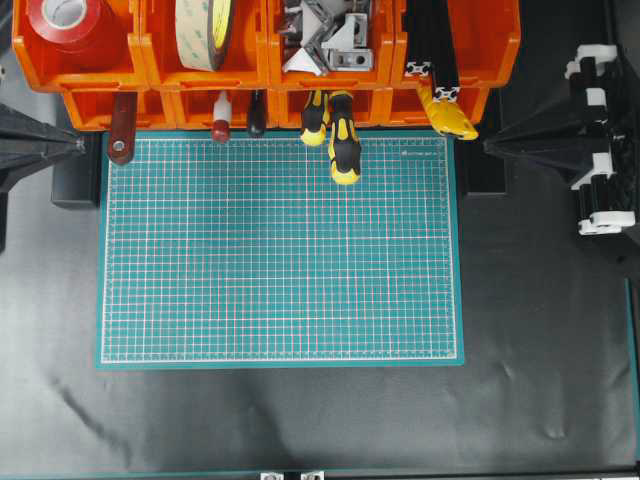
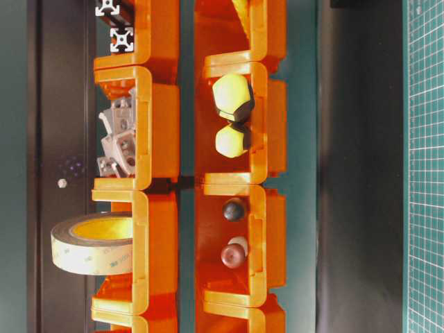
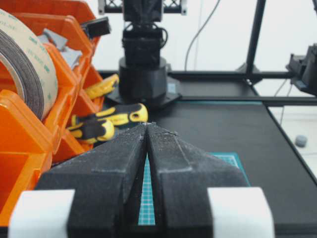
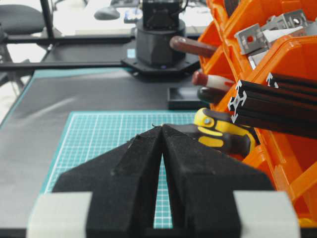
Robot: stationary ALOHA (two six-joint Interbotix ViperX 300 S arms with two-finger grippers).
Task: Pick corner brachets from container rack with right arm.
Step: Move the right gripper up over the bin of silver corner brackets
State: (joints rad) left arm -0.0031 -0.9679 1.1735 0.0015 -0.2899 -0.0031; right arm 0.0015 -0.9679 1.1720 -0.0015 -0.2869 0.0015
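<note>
While binned in the container rack (image 1: 455, 60), corner brachets (image 1: 325, 38) well apart from closed, empty right end effector (image 1: 490, 146).

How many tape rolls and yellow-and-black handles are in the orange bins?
Tape rolls: 2 (red, beige)
Yellow-and-black handles: 2 (side by side)
Total: 4

Only faint, unreadable print shows on the tape roll (image 2: 94, 253).
</note>
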